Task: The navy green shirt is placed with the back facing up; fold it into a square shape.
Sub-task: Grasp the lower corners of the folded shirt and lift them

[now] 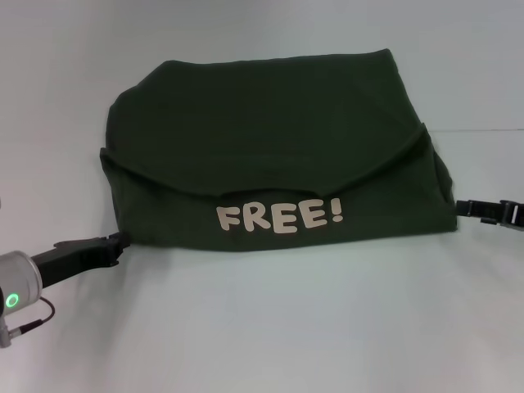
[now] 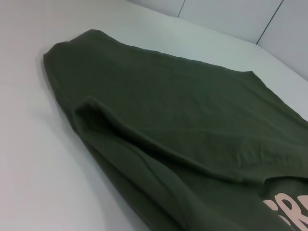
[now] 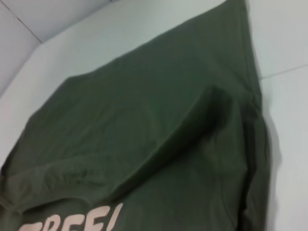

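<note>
The navy green shirt [image 1: 270, 123] lies folded on the white table, a wide dark olive block. Its near layer shows pale lettering "FREE!" [image 1: 279, 217], and a curved fold edge runs above the letters. My left gripper [image 1: 119, 243] is at the shirt's near left corner, touching its edge. My right gripper [image 1: 460, 207] is at the near right corner, right against the fabric. The left wrist view shows the shirt [image 2: 192, 110] with a raised fold ridge. The right wrist view shows the shirt [image 3: 144, 120] and part of the lettering [image 3: 72, 221]; neither wrist view shows fingers.
The white table [image 1: 270, 327] spreads around the shirt, with bare surface in front of it and at both sides. A faint seam line [image 1: 483, 129] runs across the table at the far right. Pale wall panels [image 2: 231, 19] stand beyond the table.
</note>
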You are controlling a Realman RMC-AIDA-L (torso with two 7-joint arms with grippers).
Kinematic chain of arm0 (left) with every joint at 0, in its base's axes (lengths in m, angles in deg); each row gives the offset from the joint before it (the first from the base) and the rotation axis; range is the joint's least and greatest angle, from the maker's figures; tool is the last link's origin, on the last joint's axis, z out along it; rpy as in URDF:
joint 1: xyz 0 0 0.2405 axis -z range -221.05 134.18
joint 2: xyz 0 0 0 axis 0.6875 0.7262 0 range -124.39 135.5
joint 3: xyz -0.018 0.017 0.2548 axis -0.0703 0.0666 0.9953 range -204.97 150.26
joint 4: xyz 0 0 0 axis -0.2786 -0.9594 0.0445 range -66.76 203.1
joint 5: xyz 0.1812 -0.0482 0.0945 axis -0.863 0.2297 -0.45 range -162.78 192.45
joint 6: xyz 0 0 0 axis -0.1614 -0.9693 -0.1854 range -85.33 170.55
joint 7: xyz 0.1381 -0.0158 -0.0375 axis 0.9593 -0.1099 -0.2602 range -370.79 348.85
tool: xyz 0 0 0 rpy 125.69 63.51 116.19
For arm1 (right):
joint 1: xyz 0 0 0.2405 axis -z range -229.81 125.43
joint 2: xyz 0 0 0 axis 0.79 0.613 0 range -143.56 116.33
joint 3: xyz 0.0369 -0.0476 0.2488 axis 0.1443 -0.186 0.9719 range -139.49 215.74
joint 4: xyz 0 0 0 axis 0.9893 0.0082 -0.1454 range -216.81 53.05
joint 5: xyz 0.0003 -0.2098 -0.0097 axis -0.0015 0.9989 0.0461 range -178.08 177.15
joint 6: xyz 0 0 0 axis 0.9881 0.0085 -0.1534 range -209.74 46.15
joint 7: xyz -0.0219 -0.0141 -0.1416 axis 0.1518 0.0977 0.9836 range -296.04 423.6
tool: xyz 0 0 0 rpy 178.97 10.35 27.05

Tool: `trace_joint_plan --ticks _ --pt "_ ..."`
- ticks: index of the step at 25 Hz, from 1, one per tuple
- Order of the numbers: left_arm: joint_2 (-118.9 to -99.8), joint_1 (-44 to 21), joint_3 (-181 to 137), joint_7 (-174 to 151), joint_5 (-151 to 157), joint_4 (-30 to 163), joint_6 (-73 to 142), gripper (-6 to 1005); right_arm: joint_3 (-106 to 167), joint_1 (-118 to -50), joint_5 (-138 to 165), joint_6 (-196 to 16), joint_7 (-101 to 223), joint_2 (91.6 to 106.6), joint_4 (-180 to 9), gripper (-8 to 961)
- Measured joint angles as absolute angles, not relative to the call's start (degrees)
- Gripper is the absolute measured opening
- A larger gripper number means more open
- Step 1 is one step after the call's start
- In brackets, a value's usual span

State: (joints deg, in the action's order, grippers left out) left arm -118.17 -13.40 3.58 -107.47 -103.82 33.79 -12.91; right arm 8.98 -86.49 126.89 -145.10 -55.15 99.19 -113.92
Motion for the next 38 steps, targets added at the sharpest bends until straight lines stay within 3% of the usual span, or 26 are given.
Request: trace_joint_plan --ticks 5,17,38 --pt "-118.07 -13.35 3.58 -107.47 -103.82 33.75 -12.95 1 6.54 -87.21 127.31 -139.56 -54.78 101.39 -114.29 704" --pt "-118.02 -13.1 3.58 -107.47 -103.81 33.68 -12.94 0 4.72 -89.9 127.18 -132.3 -52.85 104.24 -113.59 704" --pt "-117.93 -13.1 3.32 -107.54 -103.81 33.71 -12.84 1 3.86 -89.9 125.0 -130.5 -52.7 104.78 -112.3 607"
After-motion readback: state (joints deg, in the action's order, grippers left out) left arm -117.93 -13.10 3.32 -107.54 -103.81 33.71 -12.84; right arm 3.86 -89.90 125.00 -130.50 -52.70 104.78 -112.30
